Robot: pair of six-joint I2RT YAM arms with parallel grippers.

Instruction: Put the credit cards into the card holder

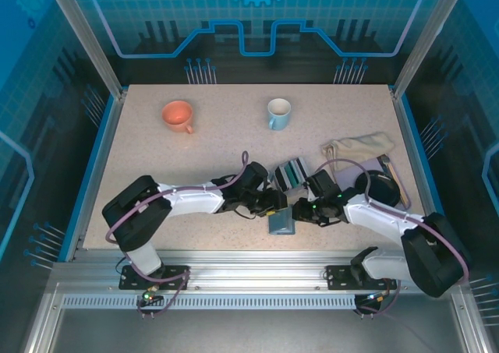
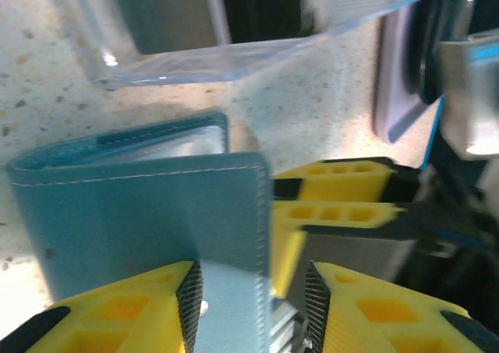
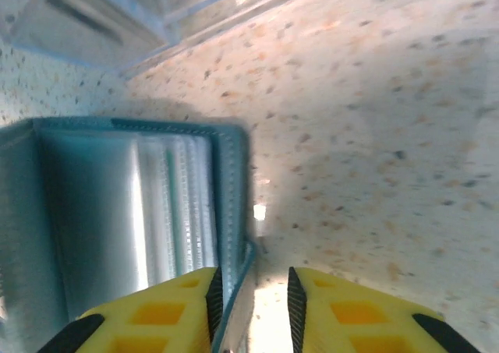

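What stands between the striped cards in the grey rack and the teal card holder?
Only the claws: the left claw and right claw meet over the flat teal-blue card holder, on its side facing the grey slotted rack.

White-and-black arms [image 1: 195,199], purple cables [image 1: 244,160], yellow ribbed end effector fingers [image 2: 117,314]
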